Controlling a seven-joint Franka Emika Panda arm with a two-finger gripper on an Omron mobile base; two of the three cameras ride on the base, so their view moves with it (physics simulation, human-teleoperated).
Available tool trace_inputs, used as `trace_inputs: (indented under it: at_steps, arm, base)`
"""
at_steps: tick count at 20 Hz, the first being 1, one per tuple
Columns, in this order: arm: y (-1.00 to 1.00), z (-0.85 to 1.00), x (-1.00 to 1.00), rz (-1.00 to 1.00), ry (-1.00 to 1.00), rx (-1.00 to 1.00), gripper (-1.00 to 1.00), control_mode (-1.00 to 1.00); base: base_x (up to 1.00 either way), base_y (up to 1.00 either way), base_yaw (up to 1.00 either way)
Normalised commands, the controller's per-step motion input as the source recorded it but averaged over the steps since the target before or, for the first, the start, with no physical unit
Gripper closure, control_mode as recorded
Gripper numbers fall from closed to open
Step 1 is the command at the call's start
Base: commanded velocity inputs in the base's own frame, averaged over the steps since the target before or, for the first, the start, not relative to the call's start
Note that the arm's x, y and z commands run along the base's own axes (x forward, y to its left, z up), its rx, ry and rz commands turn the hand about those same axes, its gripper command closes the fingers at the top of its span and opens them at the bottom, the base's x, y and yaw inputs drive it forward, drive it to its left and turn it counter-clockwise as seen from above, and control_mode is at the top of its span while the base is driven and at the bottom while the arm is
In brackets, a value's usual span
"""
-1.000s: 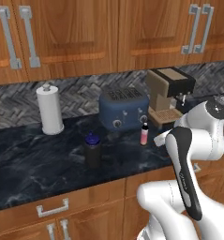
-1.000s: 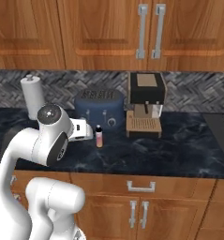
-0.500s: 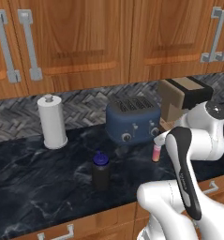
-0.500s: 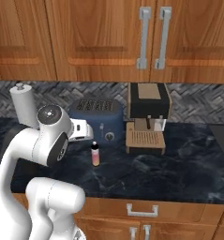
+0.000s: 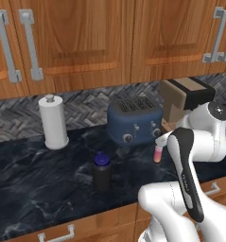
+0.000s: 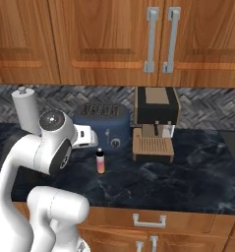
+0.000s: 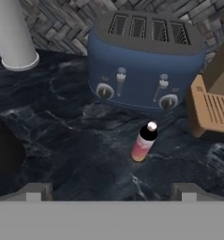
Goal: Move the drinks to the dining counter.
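A tiny pink-and-white bottle with a dark cap [image 7: 144,142] stands on the dark marbled countertop [image 5: 34,189] in front of the blue toaster. It also shows in both base views [image 5: 158,152] [image 6: 100,161]. A squat black bottle with a blue cap [image 5: 101,171] stands further left, nearer the counter's front edge, and its dark body sits at the left edge of the hand view [image 7: 3,145]. My gripper [image 7: 111,192] hangs open above and short of the pink bottle, with nothing between its fingers. The dining counter is out of view.
A blue toaster [image 5: 134,122] stands against the backsplash, with a coffee machine [image 6: 156,123] to its right and a tall white paper towel roll [image 5: 53,123] to its left. Wooden cabinets hang above. My own arm covers the counter's near right part in the left base view.
A second ago the whole scene shifted down and grew, so the base came closer to the counter. Since half a second ago nothing has visibly moved. The gripper stays open.
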Motion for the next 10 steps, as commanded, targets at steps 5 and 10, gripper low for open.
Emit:
trace_inputs:
  at_steps: [5, 10]
  arm:
    - [0.0, 0.0, 0.0, 0.0, 0.01, 0.0, -1.0, -1.0]
    - [0.0, 0.0, 0.15, -0.04, 0.01, 0.0, -1.0, -1.0]
  base:
    - [0.0, 0.0, 0.0]
    - [0.0, 0.0, 0.0]
